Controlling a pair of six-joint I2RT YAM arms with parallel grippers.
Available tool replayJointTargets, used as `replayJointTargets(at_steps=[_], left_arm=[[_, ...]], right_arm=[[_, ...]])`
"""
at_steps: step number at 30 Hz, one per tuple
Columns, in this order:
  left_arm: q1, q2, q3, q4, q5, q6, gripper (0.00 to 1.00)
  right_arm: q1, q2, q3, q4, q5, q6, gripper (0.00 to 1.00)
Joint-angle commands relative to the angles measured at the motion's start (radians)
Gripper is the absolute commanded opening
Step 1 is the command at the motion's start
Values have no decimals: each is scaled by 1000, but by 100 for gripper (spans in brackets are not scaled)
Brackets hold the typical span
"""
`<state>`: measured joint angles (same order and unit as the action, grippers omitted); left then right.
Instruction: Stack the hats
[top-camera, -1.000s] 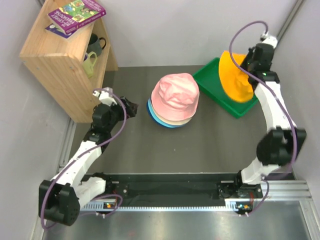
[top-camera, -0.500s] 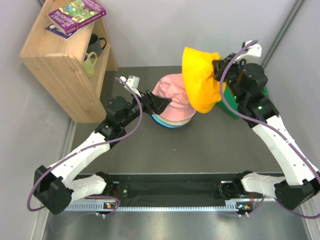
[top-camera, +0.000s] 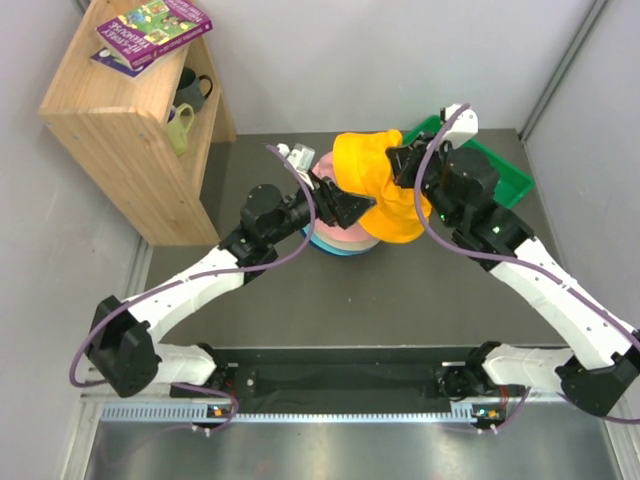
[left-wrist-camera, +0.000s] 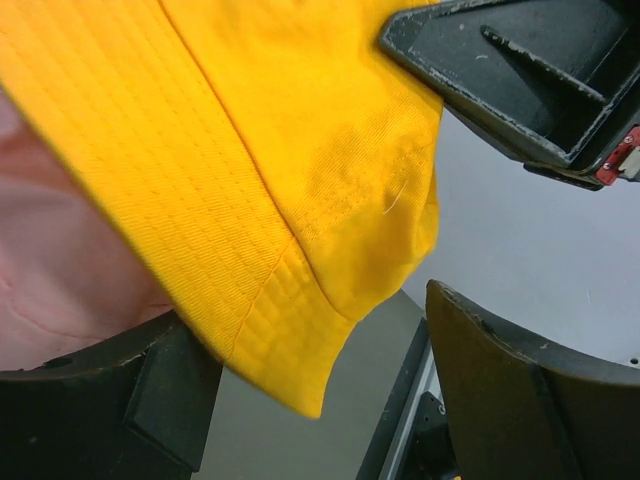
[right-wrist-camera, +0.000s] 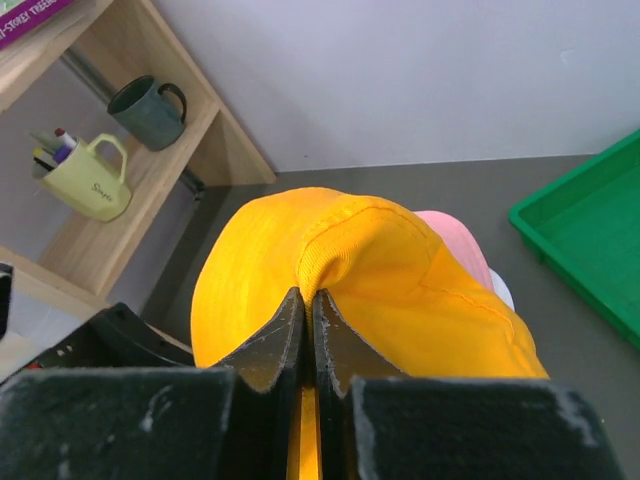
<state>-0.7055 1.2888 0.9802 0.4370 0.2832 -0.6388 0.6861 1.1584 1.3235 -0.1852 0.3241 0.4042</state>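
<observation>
From the top camera I cannot read the titles of the books (top-camera: 152, 30) on the wooden shelf (top-camera: 110, 120); they are too small. The orange-yellow hat (top-camera: 385, 200) hangs just above the pile of hats (top-camera: 322, 243) in the middle of the worktop (top-camera: 430, 280), and this pile has a pink hat (top-camera: 340, 234) on top. The right end effector (top-camera: 402, 165) holds the yellow hat at its upper part, with the arm bent and reaching to the left. The left arm stretches to the right, and the left end effector (top-camera: 352, 208) is at the hat's lower left edge.

In the left wrist camera the yellow cloth shows fine stitched rows. Its brim hangs between the two black fingers (left-wrist-camera: 520, 400), which stand apart, and it lies over the left one.

In the right wrist camera the fingers (right-wrist-camera: 260, 360) are pressed together on a fold of the yellow cloth. The pale green mug (right-wrist-camera: 85, 180) carries a handwritten word that I cannot read, and a dark mug (right-wrist-camera: 148, 100) stands near it. A corner of the green tray (right-wrist-camera: 590, 230) is at the right.
</observation>
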Motion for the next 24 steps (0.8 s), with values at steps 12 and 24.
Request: replayJointTargets(at_steps=[12,24], left_arm=[[-26,78,208,-29,-36,54,0],[219,139,248,-115,189,-84,0]], right_arm=[[38,-39,72,44,205,-99,0],[38,84,152,84,213,-173,0]])
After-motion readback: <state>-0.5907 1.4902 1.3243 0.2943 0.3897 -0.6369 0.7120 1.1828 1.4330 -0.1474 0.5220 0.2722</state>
